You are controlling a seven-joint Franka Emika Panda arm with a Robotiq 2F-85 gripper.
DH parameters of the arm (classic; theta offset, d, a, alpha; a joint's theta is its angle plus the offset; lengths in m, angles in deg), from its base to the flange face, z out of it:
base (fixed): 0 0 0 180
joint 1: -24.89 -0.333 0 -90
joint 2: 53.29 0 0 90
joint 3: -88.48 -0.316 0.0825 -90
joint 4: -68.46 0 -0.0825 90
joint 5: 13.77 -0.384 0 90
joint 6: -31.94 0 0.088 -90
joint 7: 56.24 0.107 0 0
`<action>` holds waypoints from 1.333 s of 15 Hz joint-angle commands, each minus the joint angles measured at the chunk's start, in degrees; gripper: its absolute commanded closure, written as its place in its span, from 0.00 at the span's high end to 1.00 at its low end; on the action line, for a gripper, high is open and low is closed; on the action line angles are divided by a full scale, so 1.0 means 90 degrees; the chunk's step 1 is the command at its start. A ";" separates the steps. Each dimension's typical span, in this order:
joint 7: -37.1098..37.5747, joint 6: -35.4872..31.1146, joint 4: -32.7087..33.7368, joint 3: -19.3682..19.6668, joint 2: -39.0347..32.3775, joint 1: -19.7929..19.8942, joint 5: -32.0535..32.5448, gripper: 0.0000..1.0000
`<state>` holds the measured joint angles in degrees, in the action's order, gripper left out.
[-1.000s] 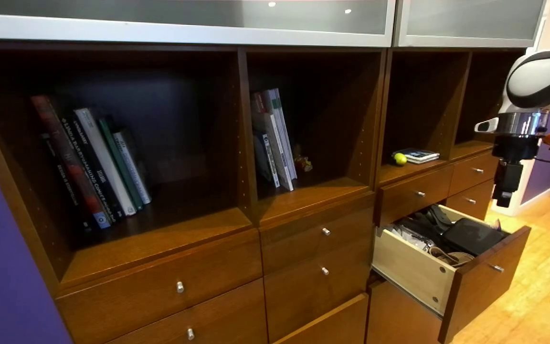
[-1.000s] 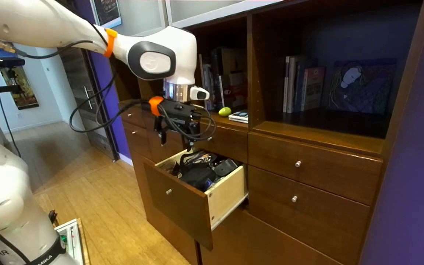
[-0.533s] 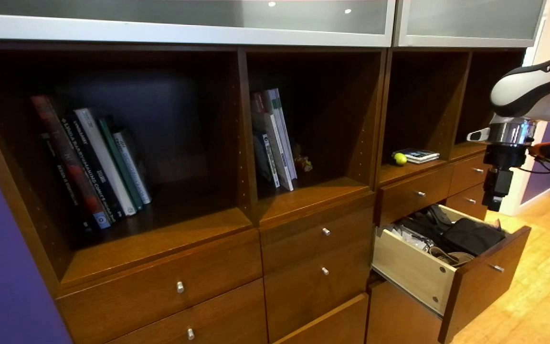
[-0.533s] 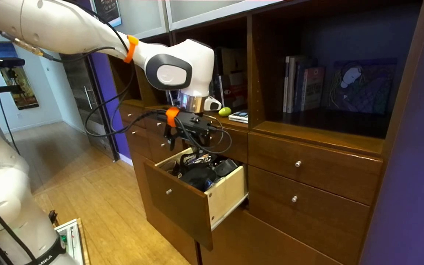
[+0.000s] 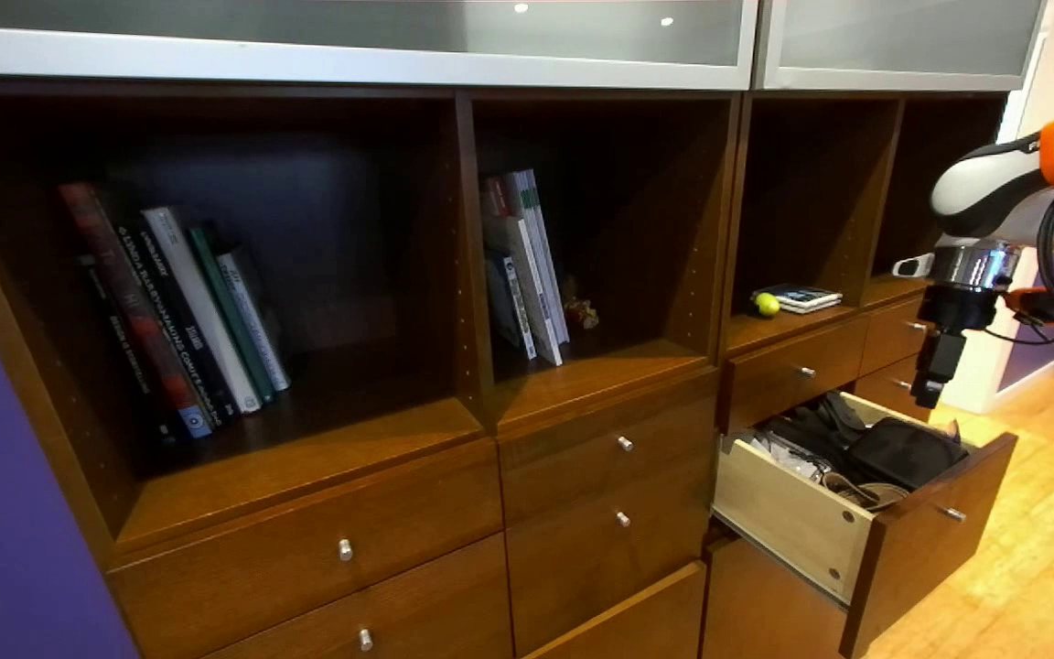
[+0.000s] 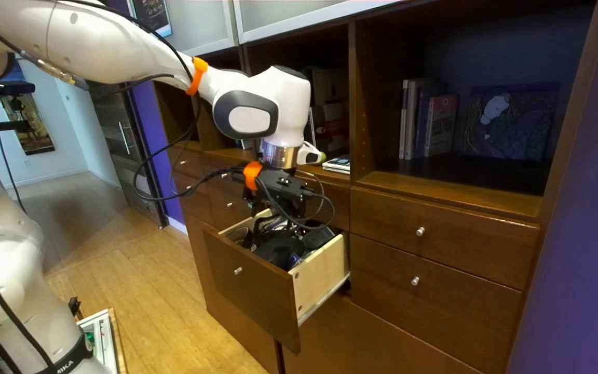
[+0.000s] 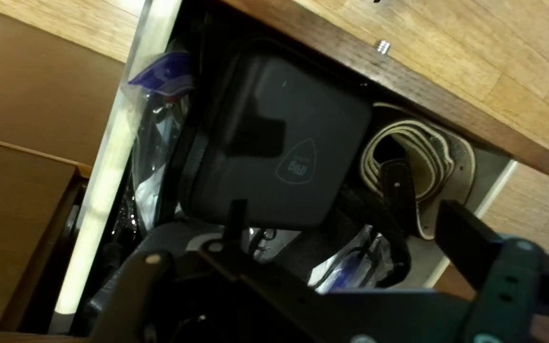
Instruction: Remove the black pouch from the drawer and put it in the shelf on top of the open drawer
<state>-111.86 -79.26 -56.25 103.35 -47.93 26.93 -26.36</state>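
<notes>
The black pouch, a flat rounded case marked "iRig", lies in the open drawer in the wrist view (image 7: pixel 322 109). It also shows in both exterior views (image 5: pixel 911 453) (image 6: pixel 278 250). The drawer (image 5: pixel 934 549) is pulled out; its front also shows in an exterior view (image 6: pixel 252 288). My gripper (image 7: pixel 343 209) is open and empty above the drawer, pointing down. One fingertip (image 7: pixel 237 209) overlaps the pouch's edge in the wrist view; the other is past the rolled strap. The gripper hangs apart from the pouch. The shelf (image 5: pixel 751 337) is above the drawers.
A yellow-green fruit (image 5: pixel 767 305) and thin books (image 5: pixel 806 298) lie on that shelf. A rolled strap (image 7: pixel 427 162), a purple-topped plastic bag (image 7: pixel 165 76) and black straps crowd the pouch. The drawer's pale side wall (image 7: pixel 98 200) and front board (image 7: pixel 398 76) stand around it.
The arm has moved toward the cabinet and lower, over the drawer: left and down in one exterior picture, right and down in another. The pouch and drawer have not moved.
</notes>
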 commanded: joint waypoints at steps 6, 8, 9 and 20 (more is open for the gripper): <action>-0.1055 -0.0998 0.0027 -0.0194 -0.0893 0.0569 -0.1399 1.00; -0.1194 -0.1269 0.0022 -0.0259 -0.1040 0.0672 -0.1574 1.00; -0.1253 -0.1428 0.0012 -0.0295 -0.1090 0.0721 -0.1649 1.00; -0.1120 -0.0507 0.0157 -0.0565 -0.1428 0.0947 -0.1441 1.00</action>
<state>-122.04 -88.96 -56.09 99.52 -60.43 33.86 -39.79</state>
